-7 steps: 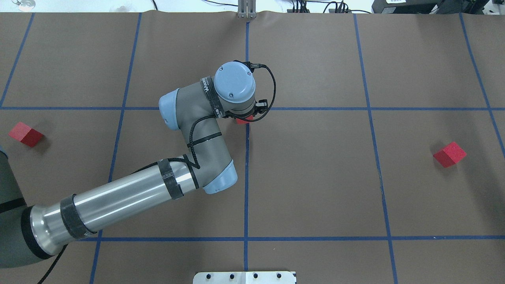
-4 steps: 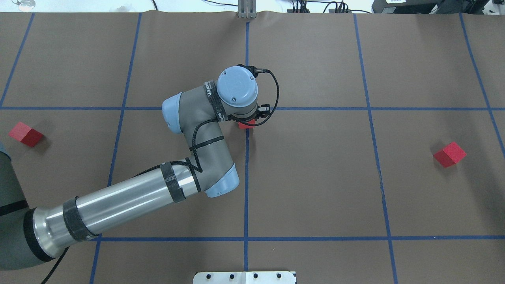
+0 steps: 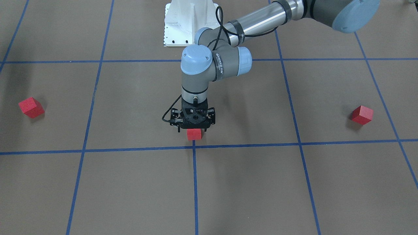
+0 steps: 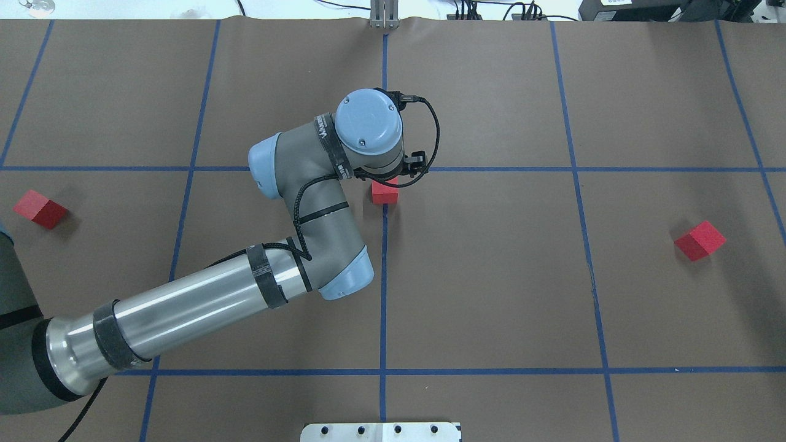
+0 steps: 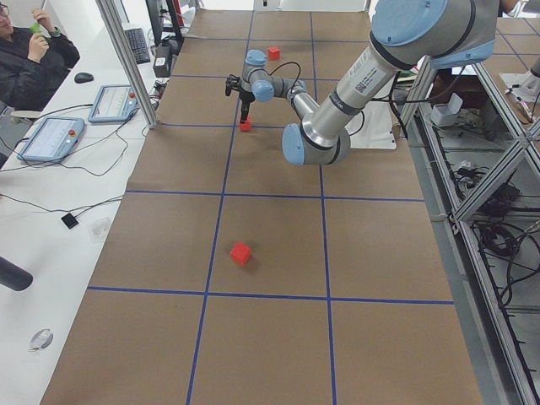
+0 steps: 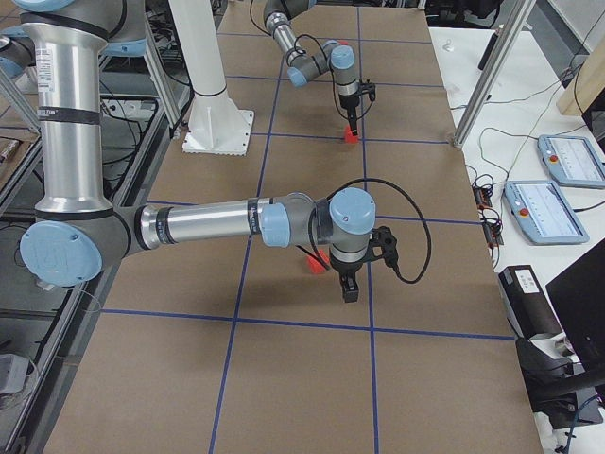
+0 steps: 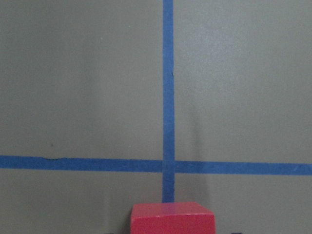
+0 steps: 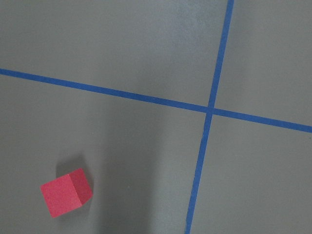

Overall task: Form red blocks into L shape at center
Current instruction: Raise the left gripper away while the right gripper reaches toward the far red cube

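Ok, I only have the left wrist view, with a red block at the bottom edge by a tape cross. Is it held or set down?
Observer: Set down. In the front view the left gripper hangs open just above the centre block.
Operator: Where are the other two?
Observer: Overhead, the left block and the right block sit far out at either side.
Operator: And the right arm?
Observer: The right gripper shows only in the right-side view, pointing down. Open or shut, I can't tell.
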### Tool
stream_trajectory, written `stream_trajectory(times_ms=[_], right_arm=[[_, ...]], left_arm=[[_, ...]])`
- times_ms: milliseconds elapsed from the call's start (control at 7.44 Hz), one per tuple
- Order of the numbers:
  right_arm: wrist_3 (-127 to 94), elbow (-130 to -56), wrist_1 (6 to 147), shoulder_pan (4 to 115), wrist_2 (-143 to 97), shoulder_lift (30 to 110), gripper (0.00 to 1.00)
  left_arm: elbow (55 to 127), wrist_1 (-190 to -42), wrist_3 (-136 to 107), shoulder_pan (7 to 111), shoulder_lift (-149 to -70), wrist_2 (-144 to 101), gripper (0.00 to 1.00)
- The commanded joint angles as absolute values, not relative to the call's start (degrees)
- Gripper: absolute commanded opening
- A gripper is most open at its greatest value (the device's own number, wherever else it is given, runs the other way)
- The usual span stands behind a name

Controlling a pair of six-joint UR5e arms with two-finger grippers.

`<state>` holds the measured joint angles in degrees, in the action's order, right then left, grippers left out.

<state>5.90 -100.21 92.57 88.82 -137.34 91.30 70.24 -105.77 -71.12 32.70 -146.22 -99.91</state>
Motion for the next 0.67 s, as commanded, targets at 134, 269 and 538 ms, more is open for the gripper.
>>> stream_trajectory(times_ms=[134,269,538], right_arm=[[5.5,-100.2,85.2,87.0,-140.5,92.9,0.99],[5.5,-100.0,74.6,85.5,-141.2,96.6,1.0],[4.5,-93.1,50.7,83.9,-139.7,100.2,1.0]], left_arm=[[78.0,-101.1,-70.8,42.0,-145.7,-108.9,1.0],[81.2,-97.6,-70.7,47.0,-144.5,-114.6,1.0],[91.4,-95.5,-65.3,53.2,-134.4,-119.7,1.0]])
